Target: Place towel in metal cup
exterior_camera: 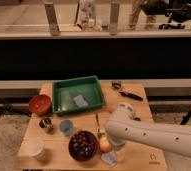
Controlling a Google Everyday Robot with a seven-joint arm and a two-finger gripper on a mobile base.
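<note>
- Wooden table (139, 106) carried the metal cup (46, 123) at left.
- White arm (154, 136) entered from the right, bent downward.
- Gripper (114, 148) hung over the towel (109, 158) at the near edge; its state could not be told.

End effector (115, 146) mostly hidden beneath arm (149, 137), beside towel (109, 159).

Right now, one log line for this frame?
hand: low beside towel, table front | metal cup: far left, apart from towel | towel in cup: no

A wooden table (56, 157) is set on grey floor (4, 135). At 12 o'clock a dark wall (89, 55) is topped by posts (51, 17).
</note>
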